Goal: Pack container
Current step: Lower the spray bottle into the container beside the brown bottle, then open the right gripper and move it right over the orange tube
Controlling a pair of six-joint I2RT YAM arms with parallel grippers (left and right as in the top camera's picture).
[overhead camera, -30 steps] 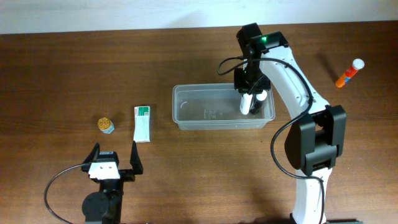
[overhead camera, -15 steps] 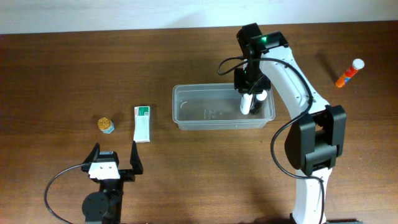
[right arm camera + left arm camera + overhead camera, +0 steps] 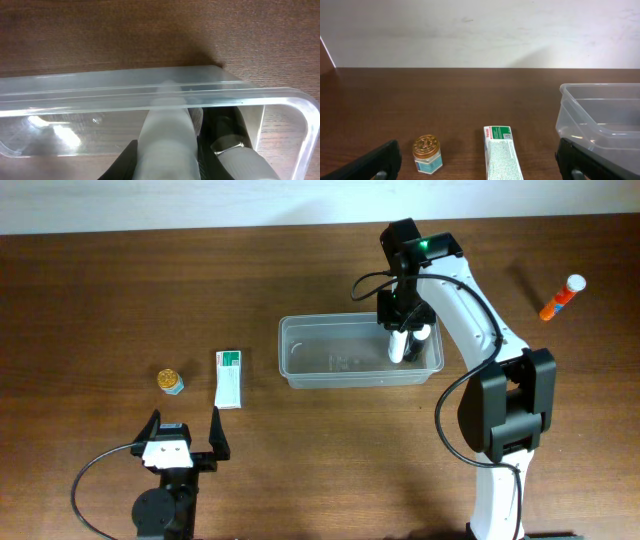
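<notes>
White tube [image 3: 165, 135] is being gripped inside the container [image 3: 300, 372] by the right gripper [image 3: 400, 338], while the left gripper [image 3: 184, 422] is hanging wide open, empty.

Soft, even light from above fills the overhead view: the brown worktop [image 3: 120, 280] is bright with a mild sheen, shadows are short and faint, and the picture stays sharp to its edges. From the left wrist, the pale wall [image 3: 470, 30] carries a faint shadow right of centre, and the far things are crisp. The right wrist view is dimmer and very close. There the white tube [image 3: 165, 140] in the foreground is out of focus, the container [image 3: 100, 85] shows white glints at lower left, and a dark shadow lies on the wood beyond its corner.
</notes>
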